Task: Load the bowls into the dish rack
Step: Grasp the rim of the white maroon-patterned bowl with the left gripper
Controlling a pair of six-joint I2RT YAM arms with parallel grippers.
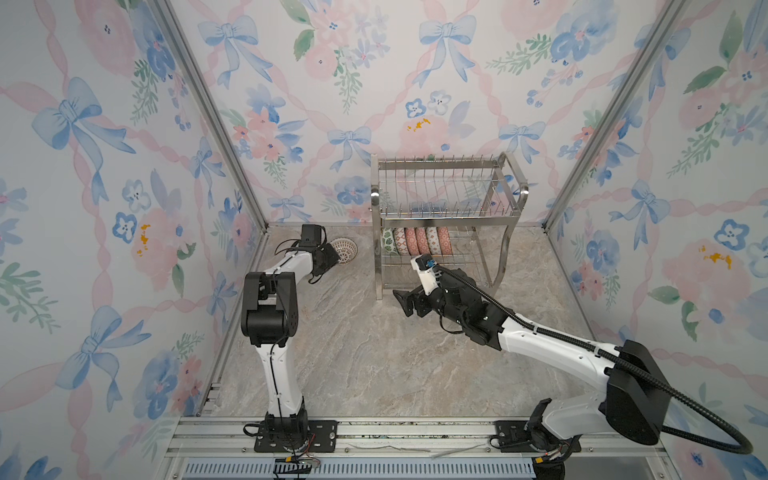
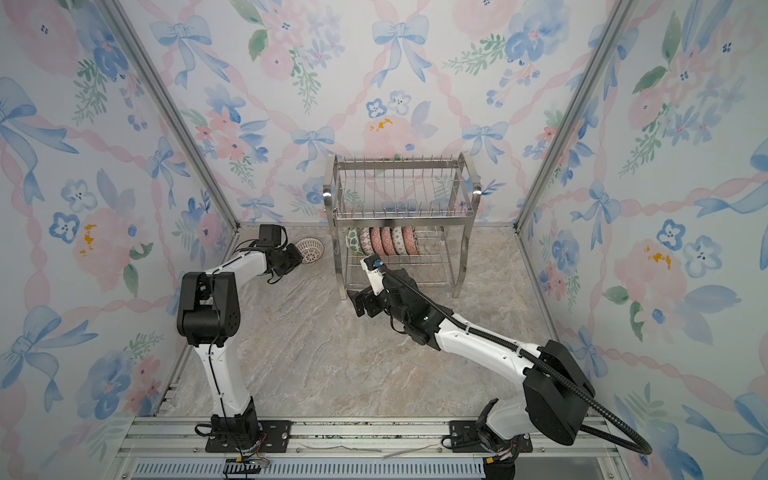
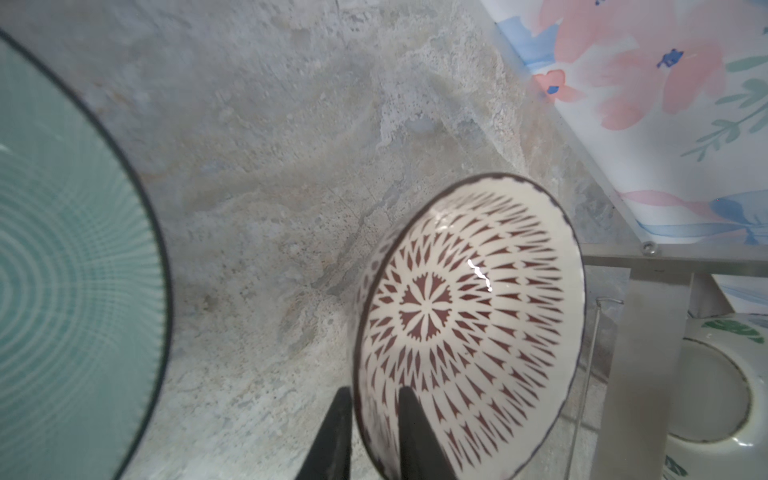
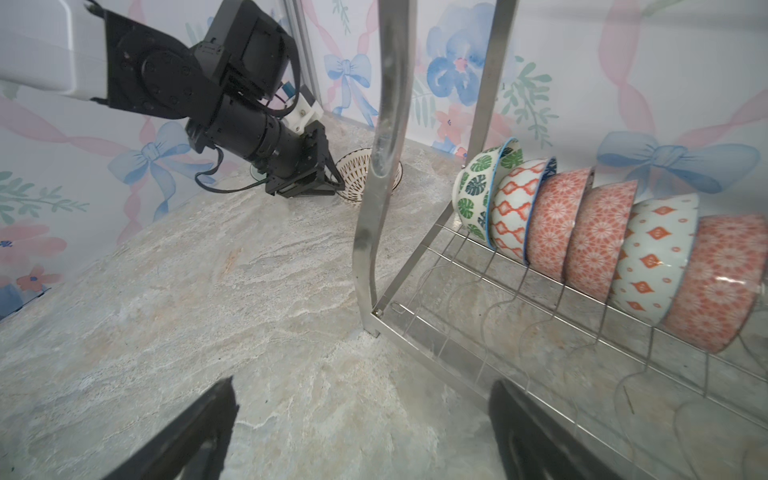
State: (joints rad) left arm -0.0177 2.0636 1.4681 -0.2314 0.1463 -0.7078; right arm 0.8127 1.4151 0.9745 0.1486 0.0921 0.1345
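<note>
Though top views hide it, left end effector pinches brown-patterned bowl (right end effector gapes, empty).

dish rack: 1 | racked bowls: 6 | brown-patterned bowl: 1 | teal bowl: 1

White-black arms, seemingly ribbed cable.

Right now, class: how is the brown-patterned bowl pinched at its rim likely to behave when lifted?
Glossy glaze with a bright highlight suggests the brown-patterned bowl may slip. The left gripper pinches only the rim, so it will probably swing. It looks ceramic: rigid, likely chips if dropped.
</note>
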